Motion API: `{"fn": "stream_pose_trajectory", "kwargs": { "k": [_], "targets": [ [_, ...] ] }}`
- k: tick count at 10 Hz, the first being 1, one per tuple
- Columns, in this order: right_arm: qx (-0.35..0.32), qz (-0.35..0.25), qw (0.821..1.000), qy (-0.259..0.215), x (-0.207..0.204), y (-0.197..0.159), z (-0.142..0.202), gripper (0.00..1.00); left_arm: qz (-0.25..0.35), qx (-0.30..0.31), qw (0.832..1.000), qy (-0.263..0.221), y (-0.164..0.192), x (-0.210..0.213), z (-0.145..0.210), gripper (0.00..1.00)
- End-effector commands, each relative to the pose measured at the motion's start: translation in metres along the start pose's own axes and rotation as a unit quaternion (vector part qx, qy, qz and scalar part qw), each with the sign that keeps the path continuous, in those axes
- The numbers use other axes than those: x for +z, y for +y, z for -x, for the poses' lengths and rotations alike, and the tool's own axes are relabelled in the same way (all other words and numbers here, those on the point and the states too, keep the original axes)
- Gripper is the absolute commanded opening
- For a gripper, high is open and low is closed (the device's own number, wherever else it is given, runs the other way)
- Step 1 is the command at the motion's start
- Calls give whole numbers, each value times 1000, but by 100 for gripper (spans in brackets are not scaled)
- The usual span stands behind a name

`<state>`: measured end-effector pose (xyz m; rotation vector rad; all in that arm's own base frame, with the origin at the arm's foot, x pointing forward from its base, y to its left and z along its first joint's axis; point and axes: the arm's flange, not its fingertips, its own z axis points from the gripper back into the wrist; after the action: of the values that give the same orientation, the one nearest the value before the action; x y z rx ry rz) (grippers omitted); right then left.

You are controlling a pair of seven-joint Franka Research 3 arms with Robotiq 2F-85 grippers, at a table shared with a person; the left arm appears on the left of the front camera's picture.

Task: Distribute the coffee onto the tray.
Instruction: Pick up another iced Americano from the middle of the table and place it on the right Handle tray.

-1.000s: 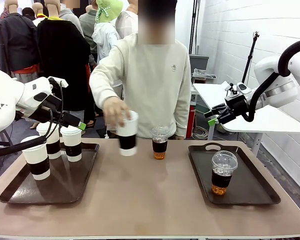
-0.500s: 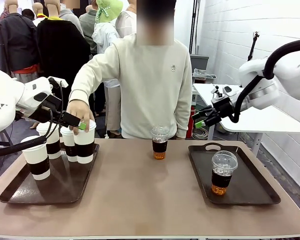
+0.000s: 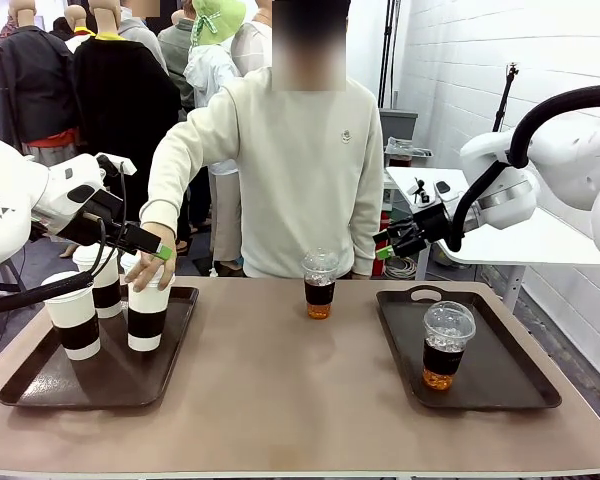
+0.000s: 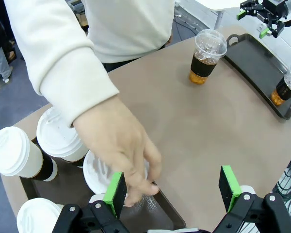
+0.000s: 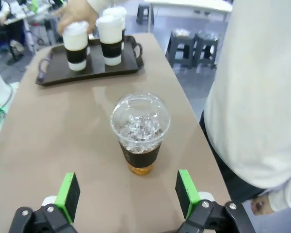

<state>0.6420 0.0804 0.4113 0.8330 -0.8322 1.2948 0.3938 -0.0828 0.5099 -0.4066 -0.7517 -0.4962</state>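
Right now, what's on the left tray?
Four white lidded paper cups in dark sleeves. The person's hand covers one lid; in the front view that cup hides most of another.

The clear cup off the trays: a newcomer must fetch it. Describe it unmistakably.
On the table, between the left tray and the right tray, near the far edge before the person, stands a clear dome-lidded cup. Its twin sits on the right tray; this one stands on bare tabletop.

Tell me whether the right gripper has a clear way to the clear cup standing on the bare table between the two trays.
Probably yes. The right gripper is open and aimed at the clear cup, with only bare table between them. The person's torso stands close beside it.
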Motion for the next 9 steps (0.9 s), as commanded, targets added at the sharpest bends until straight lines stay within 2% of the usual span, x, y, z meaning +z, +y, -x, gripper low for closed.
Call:
{"fn": "stream_pose_trajectory", "kwargs": {
  "k": [1, 4, 9],
  "targets": [
    [11, -11, 999, -35, -7, -2, 16, 100, 2, -1, 1000, 1, 2, 0, 1, 100],
    [8, -46, 997, -56, -10, -9, 32, 100, 2, -1, 1000, 1, 2, 0, 1, 100],
    [3, -35, 999, -41, -11, -2, 33, 100, 2, -1, 1000, 1, 2, 0, 1, 100]
  ]
}}
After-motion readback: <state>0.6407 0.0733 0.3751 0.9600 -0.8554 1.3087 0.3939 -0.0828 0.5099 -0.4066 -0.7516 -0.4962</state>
